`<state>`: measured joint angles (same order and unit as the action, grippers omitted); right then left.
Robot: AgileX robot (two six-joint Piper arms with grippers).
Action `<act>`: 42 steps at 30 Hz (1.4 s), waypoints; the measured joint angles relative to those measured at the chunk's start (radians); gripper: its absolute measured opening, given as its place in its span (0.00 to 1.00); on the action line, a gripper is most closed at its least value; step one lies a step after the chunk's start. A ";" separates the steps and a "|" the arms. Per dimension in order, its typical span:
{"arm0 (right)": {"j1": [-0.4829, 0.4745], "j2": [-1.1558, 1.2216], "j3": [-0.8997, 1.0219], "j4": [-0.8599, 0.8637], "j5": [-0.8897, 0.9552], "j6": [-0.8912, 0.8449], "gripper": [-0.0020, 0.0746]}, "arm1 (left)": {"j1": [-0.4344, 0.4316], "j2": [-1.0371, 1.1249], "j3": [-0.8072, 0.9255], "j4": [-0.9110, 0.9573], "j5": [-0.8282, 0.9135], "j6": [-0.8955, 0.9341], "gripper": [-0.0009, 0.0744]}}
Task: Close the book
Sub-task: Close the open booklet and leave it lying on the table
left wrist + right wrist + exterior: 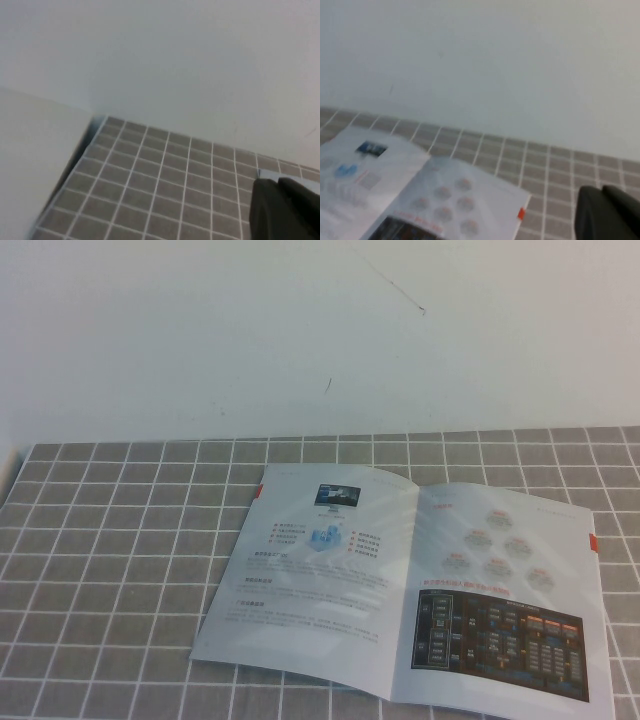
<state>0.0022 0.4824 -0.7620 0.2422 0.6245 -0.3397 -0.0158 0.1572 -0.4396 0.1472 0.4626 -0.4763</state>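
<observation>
Black casing is all that shows of the left end effector [285, 210], a dark block at the edge of its own wrist view, raised over the left side of the grey desk with its white grid lines [120, 540]. Whether it is wide or narrow I cannot tell. The right end effector [607, 212] is the same kind of dark block in its wrist view, raised off the desk with the book spread out beyond it. Its state I cannot tell either. Neither arm appears in the high view.

On the near right part of the desk lies the thin, glossy white paper book [330, 580], wide open and flat, both pages facing up. Its right page carries a black diagram [498, 638] nearest the front edge, with a cluster of pale circles beyond it and a small red tab [592, 542] on the outer edge. The left page has lines of text and a blue picture of a screen towards the far side.

Beyond the book the desk runs on to a plain white wall [200, 340] marked by a few thin dark scratches.
</observation>
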 joint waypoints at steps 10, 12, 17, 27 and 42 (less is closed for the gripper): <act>0.000 0.405 -0.008 0.367 0.074 -0.499 0.02 | -0.020 0.230 0.023 -0.423 -0.102 0.135 0.01; 0.000 0.496 -0.008 0.396 0.072 -0.561 0.02 | -0.031 0.292 0.009 -0.531 -0.102 0.253 0.01; 0.000 0.709 -0.010 0.431 0.038 -0.613 0.02 | -0.043 0.497 -0.052 -0.723 -0.093 0.443 0.01; 0.010 0.913 -0.079 0.548 0.002 -0.697 0.02 | -0.045 0.901 -0.240 -0.812 -0.084 0.720 0.01; 0.201 1.211 -0.086 0.575 -0.248 -0.752 0.02 | -0.047 1.376 -0.481 -1.177 0.012 1.270 0.01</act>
<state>0.2035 1.6934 -0.8478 0.8169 0.3768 -1.0919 -0.0632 1.5329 -0.9210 -1.0302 0.4745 0.7939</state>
